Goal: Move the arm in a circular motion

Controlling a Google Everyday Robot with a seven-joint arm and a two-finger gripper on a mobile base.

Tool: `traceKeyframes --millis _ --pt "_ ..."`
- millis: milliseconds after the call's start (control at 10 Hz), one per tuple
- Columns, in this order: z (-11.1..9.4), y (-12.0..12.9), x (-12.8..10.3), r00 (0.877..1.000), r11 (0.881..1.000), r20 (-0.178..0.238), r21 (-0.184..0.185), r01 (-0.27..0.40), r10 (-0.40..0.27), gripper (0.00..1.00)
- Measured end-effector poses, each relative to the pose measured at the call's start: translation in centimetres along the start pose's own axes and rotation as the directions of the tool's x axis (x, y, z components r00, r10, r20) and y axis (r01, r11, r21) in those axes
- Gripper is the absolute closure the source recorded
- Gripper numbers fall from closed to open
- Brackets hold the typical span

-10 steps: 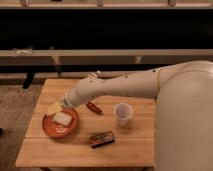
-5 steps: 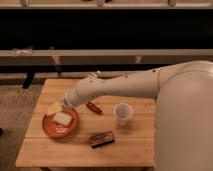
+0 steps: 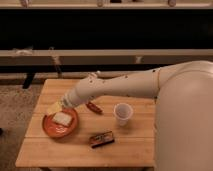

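Note:
My cream-white arm (image 3: 125,86) reaches from the right across the wooden table (image 3: 60,150), its thick rounded segments dotted with small dark holes. It tapers to a narrow tip at the left. The gripper (image 3: 61,104) is at that tip, just above the upper right rim of an orange plate (image 3: 50,127). The plate holds a slice of bread (image 3: 62,118), and a yellow piece (image 3: 53,107) shows by the gripper at its top edge.
A red sausage-like item (image 3: 93,107) lies just under the arm. A white paper cup (image 3: 122,113) stands to the right of it. A dark snack bar (image 3: 102,139) lies near the table's front. A dark bench and wall run behind the table.

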Motion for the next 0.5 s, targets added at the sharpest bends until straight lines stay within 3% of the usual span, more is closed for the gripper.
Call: traceKeyframes --millis 100,300,500 --pt "0.0 0.0 0.1 1.0 1.0 -0.005 0.001 0.004 -0.004 0.2" --pt "-0.3 0.7 1.1 0.997 0.999 -0.078 0.028 0.018 -0.016 0.2" --pt "-2.1 -0.1 3.9 0.986 0.997 -0.166 0.072 -0.007 0.019 0.2"
